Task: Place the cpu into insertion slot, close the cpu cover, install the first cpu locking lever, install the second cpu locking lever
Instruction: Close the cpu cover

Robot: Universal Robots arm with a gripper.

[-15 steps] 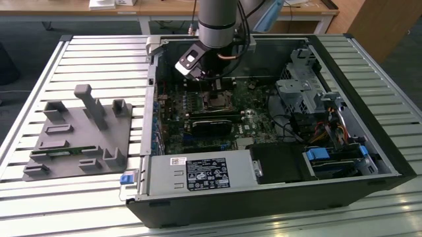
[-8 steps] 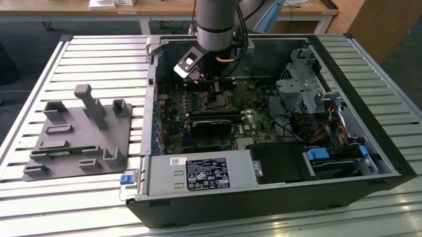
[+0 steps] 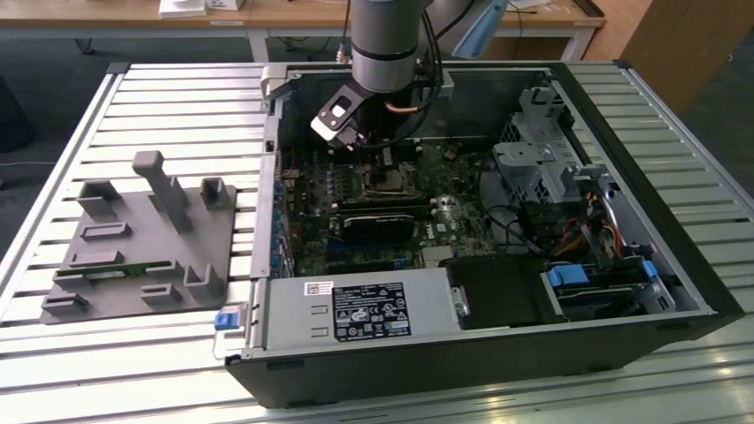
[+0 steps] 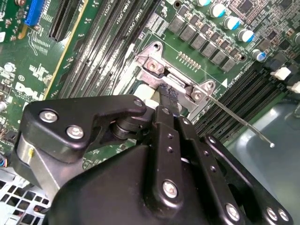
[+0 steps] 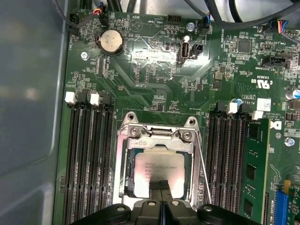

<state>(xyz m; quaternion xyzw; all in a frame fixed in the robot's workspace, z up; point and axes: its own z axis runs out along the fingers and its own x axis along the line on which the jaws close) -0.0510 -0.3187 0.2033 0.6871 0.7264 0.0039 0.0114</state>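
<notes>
We are looking down into the open computer case (image 3: 471, 353) on the slatted worktop (image 3: 177, 97), where the arm is reaching to the middle of the green circuit board (image 5: 154, 79). In the first wrist view the tool (image 5: 161, 185) is hovering right over the insertion slot (image 3: 386, 181), its fingers pressed together with nothing visible between them.

The cpu (image 5: 157, 161) is lying flat in the slot, silvery top up, directly under the tool's tip. The cpu cover (image 5: 123, 164) is lying around it, so the chip is showing through the square window. We cannot tell whether the tip is touching the chip or just clearing it.

What matters most is the thin locking lever (image 5: 202, 164). It is running along one edge of the cover, between the cover and a bank of memory slots (image 5: 229, 164), with its long axis parallel to those slots. It is sitting just beside the tool, off to one side rather than beneath it. In the second wrist view its free end is standing away from the socket, so we are judging it unlatched.
</notes>
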